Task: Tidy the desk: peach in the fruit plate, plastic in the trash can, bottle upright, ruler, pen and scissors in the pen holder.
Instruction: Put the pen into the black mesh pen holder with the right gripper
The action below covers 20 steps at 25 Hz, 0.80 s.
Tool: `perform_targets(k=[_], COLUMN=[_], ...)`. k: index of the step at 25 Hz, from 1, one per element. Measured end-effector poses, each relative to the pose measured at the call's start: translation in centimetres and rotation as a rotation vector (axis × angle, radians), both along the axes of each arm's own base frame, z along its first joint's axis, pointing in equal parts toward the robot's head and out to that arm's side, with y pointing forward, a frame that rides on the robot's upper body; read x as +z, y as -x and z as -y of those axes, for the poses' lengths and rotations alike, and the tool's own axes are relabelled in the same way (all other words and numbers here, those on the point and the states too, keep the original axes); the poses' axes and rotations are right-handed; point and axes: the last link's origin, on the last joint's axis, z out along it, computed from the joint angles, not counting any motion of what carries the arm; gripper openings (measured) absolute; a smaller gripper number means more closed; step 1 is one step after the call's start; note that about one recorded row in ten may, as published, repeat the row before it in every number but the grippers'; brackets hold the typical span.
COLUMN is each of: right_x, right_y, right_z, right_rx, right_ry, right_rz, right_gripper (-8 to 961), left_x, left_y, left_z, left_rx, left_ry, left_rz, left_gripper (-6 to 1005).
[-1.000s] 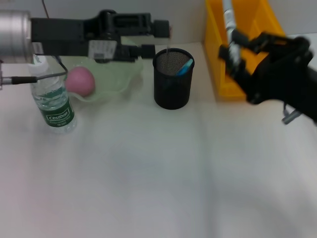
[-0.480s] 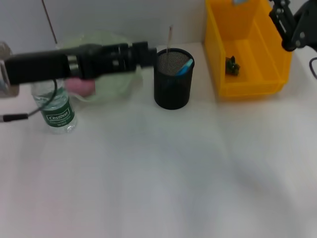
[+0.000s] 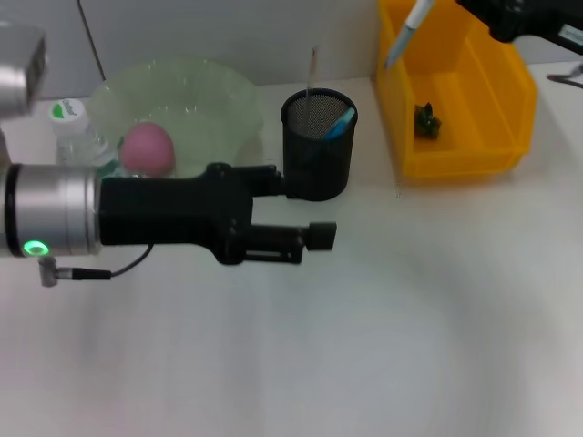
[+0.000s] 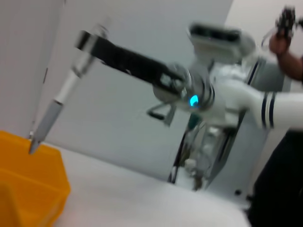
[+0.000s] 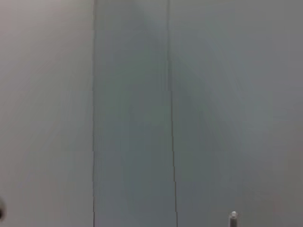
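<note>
Head view, nearest first: white table (image 3: pixel 410 319), with the left arm (image 3: pixel 164 218) reaching in well above it from the left. Left gripper (image 3: pixel 301 208) just in front of the black mesh holder (image 3: pixel 317 155), jaws spread and nothing between them. Upper finger overlapping the holder in the view; contact impossible to judge.

Inside the holder, a blue piece (image 3: pixel 341 122) leaning on the right rim and a thin pale stick (image 3: pixel 311 73) standing up at the back.

Left of the holder, partly hidden behind the arm: pale green plate (image 3: pixel 219 100) with the pink peach (image 3: pixel 148 148) lying in it. Farther left of the holder, past the plate, the bottle (image 3: pixel 73 127), upright and capped.

Right of the holder, near it but apart: yellow bin (image 3: pixel 510 118) with a small dark green scrap (image 3: pixel 425 120) on its floor.

Beyond the holder and to its right, high above the bin: pen (image 3: pixel 405 32), tilted, tip down over the bin's left wall. Not yet in the holder.

Left wrist view, same scene from the side: right gripper (image 4: pixel 87 40) clamped on the pen's upper end, tip close over the bin's rim.

Right wrist view: blank grey wall only.
</note>
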Motion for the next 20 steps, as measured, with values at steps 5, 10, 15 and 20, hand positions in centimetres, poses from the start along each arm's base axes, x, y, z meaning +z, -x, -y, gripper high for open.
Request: perform_targets(k=[5,10,15,20], right_x=[-0.1,-0.7,-2.3,-3.5], right_y=[0.8,0.8,0.8,1.2], right_z=[-1.3,-1.7,-2.3,-2.9], right_rx=[-0.062,-0.091,-0.135,-0.158], right_ry=[0.051,0.078,0.126,0.16], right_rz=[-0.025,-0.045,-0.069,-0.069], right_gripper=[240,244,248,252], left_x=[-0.9,-1.7,-2.5,-3.0], left_y=[1.6,3.0,3.5,3.9], left_z=[0.5,0.9,0.9,1.0], left_rx=[-0.053,-0.071,-0.079,-0.076], left_ry=[-0.107,-0.179,-0.2,-0.2], left_rz=[0.013,0.062,0.041,0.032], left_gripper=[787,787,787,787])
